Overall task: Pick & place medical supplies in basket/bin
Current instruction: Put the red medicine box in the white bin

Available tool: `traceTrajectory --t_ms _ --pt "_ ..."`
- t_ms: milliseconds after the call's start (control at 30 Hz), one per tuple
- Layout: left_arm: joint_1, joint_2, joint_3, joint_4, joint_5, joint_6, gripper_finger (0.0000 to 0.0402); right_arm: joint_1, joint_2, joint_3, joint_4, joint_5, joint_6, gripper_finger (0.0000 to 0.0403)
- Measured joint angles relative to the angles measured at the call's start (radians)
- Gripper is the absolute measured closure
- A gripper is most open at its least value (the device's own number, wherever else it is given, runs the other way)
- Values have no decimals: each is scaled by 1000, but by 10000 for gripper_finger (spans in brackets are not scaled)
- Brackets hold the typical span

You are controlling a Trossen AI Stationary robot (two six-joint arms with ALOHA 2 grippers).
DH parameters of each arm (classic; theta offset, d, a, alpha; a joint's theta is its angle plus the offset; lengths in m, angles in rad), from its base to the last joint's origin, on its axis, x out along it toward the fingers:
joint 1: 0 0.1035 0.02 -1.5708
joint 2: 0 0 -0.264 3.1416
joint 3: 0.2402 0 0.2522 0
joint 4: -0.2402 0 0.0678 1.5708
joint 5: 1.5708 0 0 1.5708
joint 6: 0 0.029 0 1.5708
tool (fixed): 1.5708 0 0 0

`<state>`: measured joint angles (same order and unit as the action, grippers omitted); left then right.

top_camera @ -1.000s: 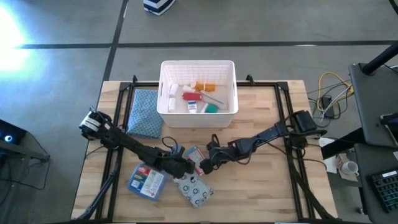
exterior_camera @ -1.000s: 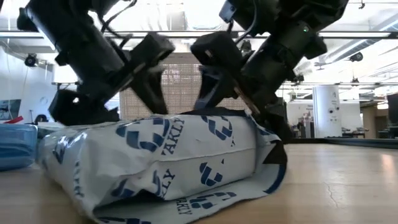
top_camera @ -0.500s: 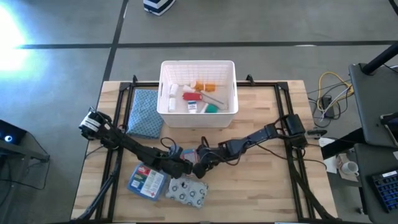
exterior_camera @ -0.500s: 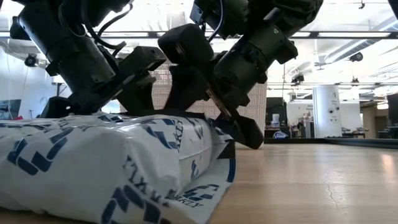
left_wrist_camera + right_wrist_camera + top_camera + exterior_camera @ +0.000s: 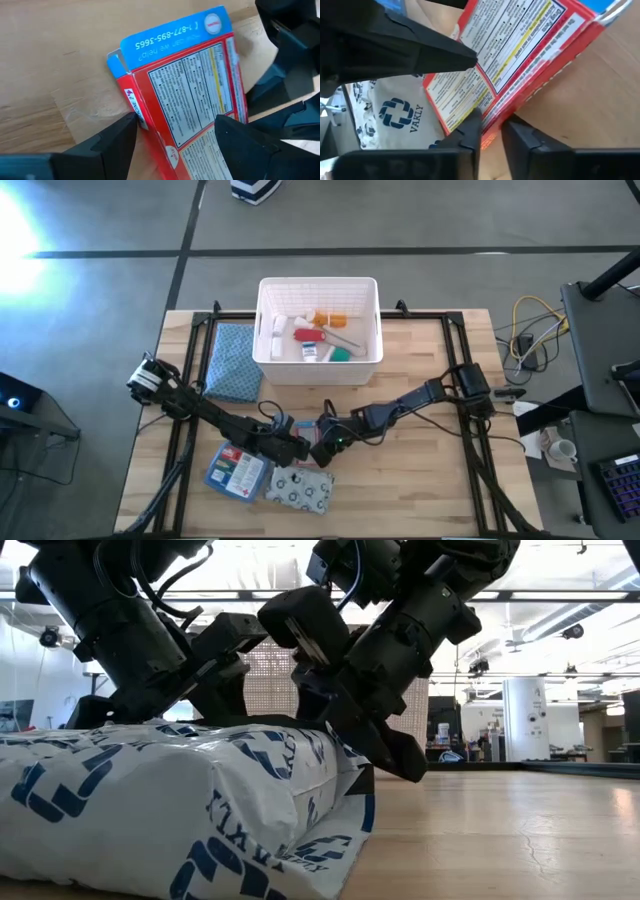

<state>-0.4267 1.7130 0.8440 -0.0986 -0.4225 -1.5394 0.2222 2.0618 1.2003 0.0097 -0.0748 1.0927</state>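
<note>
A flat red box with a white printed face and a blue end lies between my two grippers at the table's middle near side. My left gripper comes from the left with a finger on each side of the box. My right gripper comes from the right and is shut on it. A grey-white spotted pouch and a blue, red and white packet lie flat nearer the front edge. The white basket at the far middle holds several supplies. My left gripper has the red box between its two fingers. One fingertip meets the narrow red side and the other lies over the printed face's far edge. The fingers slant down from the left, across the box's width. My right gripper pinches the box's red long edge between its nearly closed fingers, close to the spotted pouch. The fingers slant down from the table's right. Whether the box is clear of the table, I cannot tell.
A blue checked cloth lies left of the basket. In the low view the spotted pouch fills the foreground and hides the fingertips. Bare wood lies at the table's right half. Black frame rails run along both sides.
My right gripper has moved toward the table's left, onto the red box, and has shut. The spotted pouch has slid toward the left and turned, and now lies along the near edge.
</note>
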Motion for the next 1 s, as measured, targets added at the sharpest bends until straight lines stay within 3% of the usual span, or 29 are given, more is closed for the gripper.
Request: traceTrajectory --t_ms 167,500,700,1000 --pt "0 -4 0 0 2 0 156 0 -11 1 -2 14 -37 388" --pt "0 -113 0 -11 1 74 156 2 -91 -2 -64 46 -73 394" --pt "1 -227 0 -2 -40 113 156 3 -232 -2 -195 162 -124 395" --pt "-6 -459 16 20 -265 238 156 -7 -453 0 -303 419 -130 395"
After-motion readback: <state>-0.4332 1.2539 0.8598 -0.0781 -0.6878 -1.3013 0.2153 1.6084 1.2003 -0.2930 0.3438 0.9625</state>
